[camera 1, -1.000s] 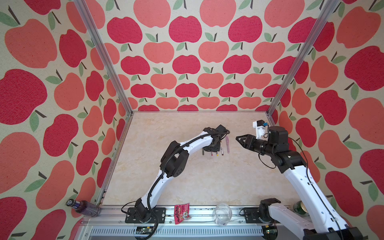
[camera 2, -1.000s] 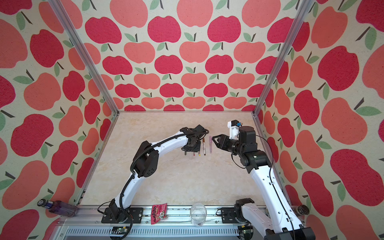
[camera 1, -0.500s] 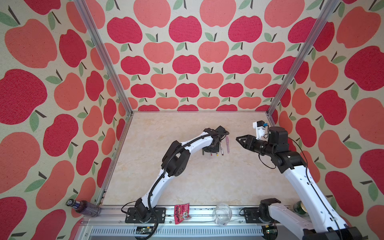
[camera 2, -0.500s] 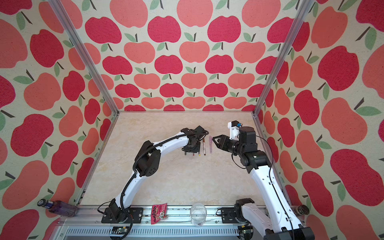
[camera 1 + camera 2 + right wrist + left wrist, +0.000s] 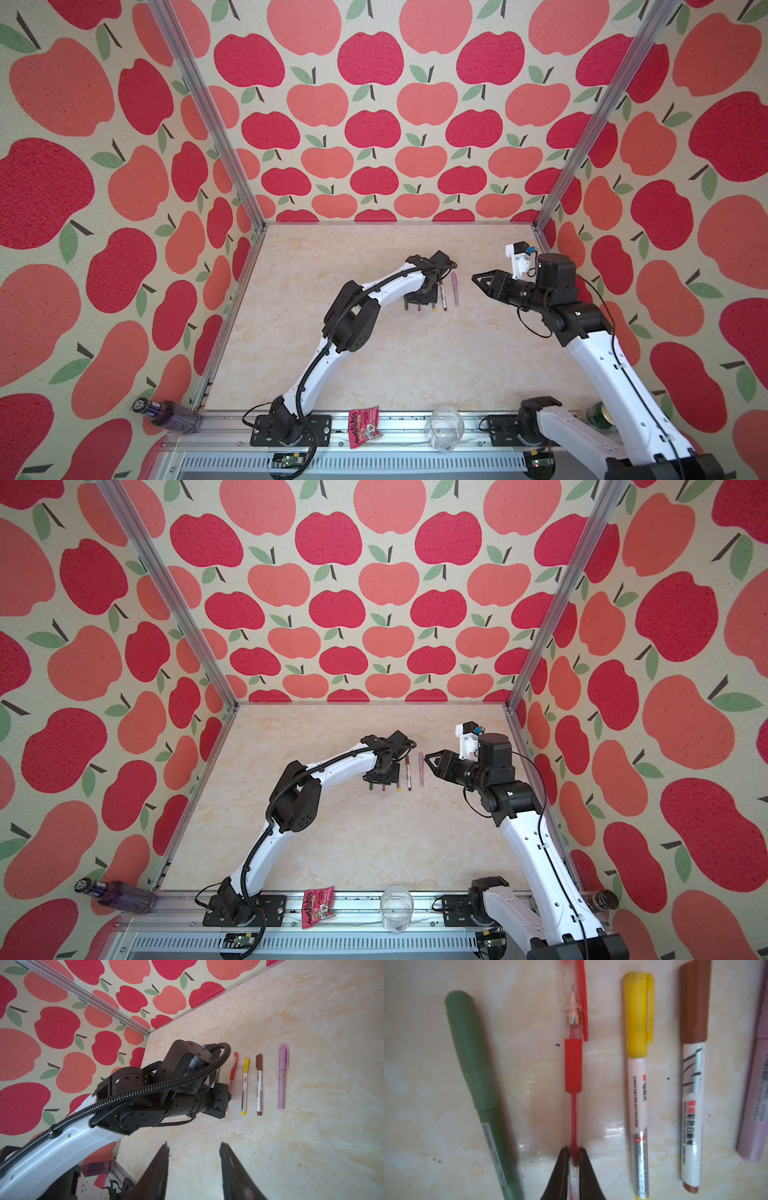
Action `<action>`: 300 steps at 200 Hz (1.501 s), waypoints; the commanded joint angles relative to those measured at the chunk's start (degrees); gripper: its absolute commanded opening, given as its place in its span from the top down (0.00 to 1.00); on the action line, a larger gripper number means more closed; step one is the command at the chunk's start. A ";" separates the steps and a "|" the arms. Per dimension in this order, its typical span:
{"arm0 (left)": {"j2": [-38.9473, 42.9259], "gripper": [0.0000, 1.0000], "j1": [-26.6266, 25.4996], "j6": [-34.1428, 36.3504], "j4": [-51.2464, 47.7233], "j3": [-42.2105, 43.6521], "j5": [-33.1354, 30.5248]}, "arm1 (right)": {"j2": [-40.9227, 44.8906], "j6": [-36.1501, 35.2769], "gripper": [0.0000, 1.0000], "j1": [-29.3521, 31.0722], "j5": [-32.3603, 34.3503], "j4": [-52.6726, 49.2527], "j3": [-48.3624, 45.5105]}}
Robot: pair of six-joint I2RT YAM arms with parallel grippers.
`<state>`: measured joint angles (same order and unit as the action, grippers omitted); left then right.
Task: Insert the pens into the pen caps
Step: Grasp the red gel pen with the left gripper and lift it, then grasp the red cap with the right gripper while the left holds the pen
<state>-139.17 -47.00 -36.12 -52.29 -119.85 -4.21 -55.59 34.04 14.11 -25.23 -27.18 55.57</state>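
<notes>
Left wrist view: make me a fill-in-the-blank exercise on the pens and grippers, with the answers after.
The left gripper is shut on a pen coloured ____.
The brown-capped pen lies between the lilac pen and the ____-capped one.
The right gripper stands ____, holding nothing.
Missing words: red; yellow; open.

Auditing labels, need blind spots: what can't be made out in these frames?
Green pen: right wrist view, hidden behind left arm.
Red pen: cap end cut off by left wrist view's edge; in top views, mostly under left hand.
Lilac pen: left wrist view, blurred, cropped at edge.
</notes>
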 commanded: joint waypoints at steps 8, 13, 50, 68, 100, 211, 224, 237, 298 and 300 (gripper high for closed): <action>-0.82 0.93 0.33 0.30 -0.82 1.48 -0.46 | 1.10 -1.35 0.57 -0.40 -0.61 -1.38 -0.42; -0.39 0.94 0.33 0.34 -0.31 1.95 -0.37 | 1.05 -1.26 0.57 -0.40 -0.52 -1.39 -0.51; 3.44 0.97 0.33 0.39 3.23 6.44 -0.19 | 0.71 -0.97 0.57 -0.40 -0.29 -1.37 -0.59; 6.37 0.97 0.29 1.02 5.65 8.88 0.05 | 0.49 -0.84 0.57 -0.40 0.06 -1.39 -0.33; 10.95 0.97 0.35 2.01 7.60 12.09 -0.10 | -0.61 -0.31 0.57 -0.40 0.18 -0.79 -0.20; 34.20 0.97 1.27 3.47 13.97 32.48 -1.75 | -16.17 -3.90 0.57 4.81 10.35 -5.38 9.26; 38.82 0.97 2.01 4.63 16.86 37.63 1.17 | -20.11 -5.08 0.57 7.28 13.38 -6.98 12.15; 43.45 0.97 2.97 5.72 20.43 43.12 5.82 | -24.40 -6.18 0.57 9.86 16.55 -8.59 15.44; 62.86 0.95 8.61 6.90 37.70 67.13 22.31 | -48.83 -10.60 0.53 18.92 28.07 -17.56 35.76; 63.23 0.95 8.82 6.82 38.05 67.54 22.66 | -49.75 -10.69 0.53 19.04 28.34 -17.98 36.59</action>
<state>-80.66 -40.14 -30.44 -23.11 -57.41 10.50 -97.84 26.52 30.96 -3.81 -38.48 84.60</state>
